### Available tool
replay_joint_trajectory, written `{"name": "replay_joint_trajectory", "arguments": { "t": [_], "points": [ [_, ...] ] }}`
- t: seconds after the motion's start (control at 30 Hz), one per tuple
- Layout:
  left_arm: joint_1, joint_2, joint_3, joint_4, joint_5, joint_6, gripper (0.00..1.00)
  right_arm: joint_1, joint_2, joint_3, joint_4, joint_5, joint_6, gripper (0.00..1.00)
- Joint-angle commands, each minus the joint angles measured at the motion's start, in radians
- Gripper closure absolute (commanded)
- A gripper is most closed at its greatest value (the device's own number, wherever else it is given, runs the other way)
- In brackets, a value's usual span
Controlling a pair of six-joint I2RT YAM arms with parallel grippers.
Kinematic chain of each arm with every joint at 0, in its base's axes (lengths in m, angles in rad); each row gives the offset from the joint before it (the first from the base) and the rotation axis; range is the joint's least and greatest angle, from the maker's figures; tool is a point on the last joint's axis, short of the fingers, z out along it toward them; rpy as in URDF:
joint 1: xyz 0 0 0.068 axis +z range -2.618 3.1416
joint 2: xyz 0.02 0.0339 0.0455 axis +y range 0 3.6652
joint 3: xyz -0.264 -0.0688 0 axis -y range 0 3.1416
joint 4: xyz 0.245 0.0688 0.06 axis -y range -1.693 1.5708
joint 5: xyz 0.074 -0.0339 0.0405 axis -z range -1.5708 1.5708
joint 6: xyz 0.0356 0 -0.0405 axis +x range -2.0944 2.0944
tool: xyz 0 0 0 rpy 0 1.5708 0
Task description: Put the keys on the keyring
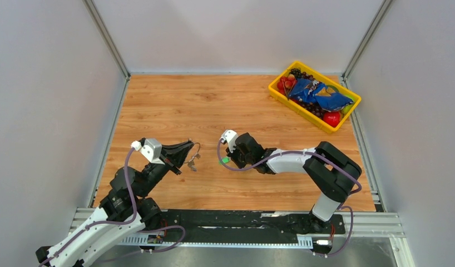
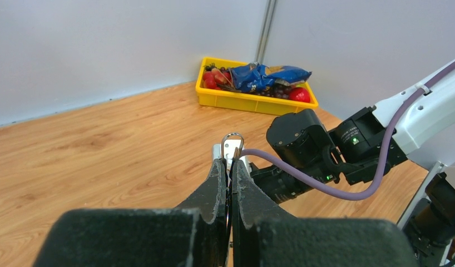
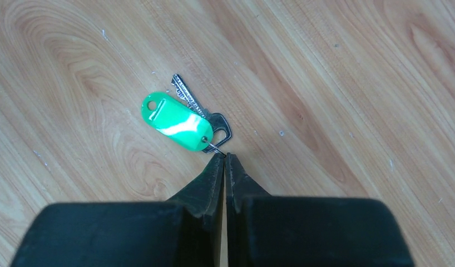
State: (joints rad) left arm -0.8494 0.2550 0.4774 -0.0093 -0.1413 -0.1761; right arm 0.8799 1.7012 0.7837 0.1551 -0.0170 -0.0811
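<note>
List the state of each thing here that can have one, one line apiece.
Left gripper: shut on the silver metal keyring.
Silver metal keyring: pinched upright, off the table.
Right gripper: shut on the wire loop of the green-tagged key.
Green-tagged key: down at the wooden table, not on the keyring.
Yellow plastic bin: upright, full.

Yellow tray (image 1: 297,109) sits on the wood table (image 1: 214,105), grey walls (image 1: 236,33) right behind it. In tray: crumpled blue snack bag (image 1: 317,94) across the middle, strawberries (image 1: 285,83) at its left end, dark grapes (image 1: 312,109) along near wall, round red fruit (image 1: 331,118) at right end.
</note>
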Motion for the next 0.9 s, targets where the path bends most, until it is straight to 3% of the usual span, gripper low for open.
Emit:
{"name": "replay_joint_trajectory", "arguments": {
  "t": [0.0, 0.5, 0.7, 0.87],
  "points": [
    [0.003, 0.009, 0.001, 0.053, 0.007, -0.003, 1.00, -0.006, 0.025, 0.015, 0.038, -0.037, -0.009, 0.98],
    [0.003, 0.007, 0.003, 0.051, 0.012, -0.005, 1.00, 0.002, -0.031, 0.012, -0.011, -0.081, -0.033, 1.00],
    [0.003, 0.008, 0.003, 0.051, 0.014, -0.005, 1.00, 0.019, -0.040, 0.011, -0.030, -0.056, -0.056, 0.80],
    [0.003, 0.008, 0.002, 0.051, 0.014, -0.004, 1.00, 0.022, -0.033, 0.026, -0.040, -0.049, -0.076, 0.73]
  ]
}}
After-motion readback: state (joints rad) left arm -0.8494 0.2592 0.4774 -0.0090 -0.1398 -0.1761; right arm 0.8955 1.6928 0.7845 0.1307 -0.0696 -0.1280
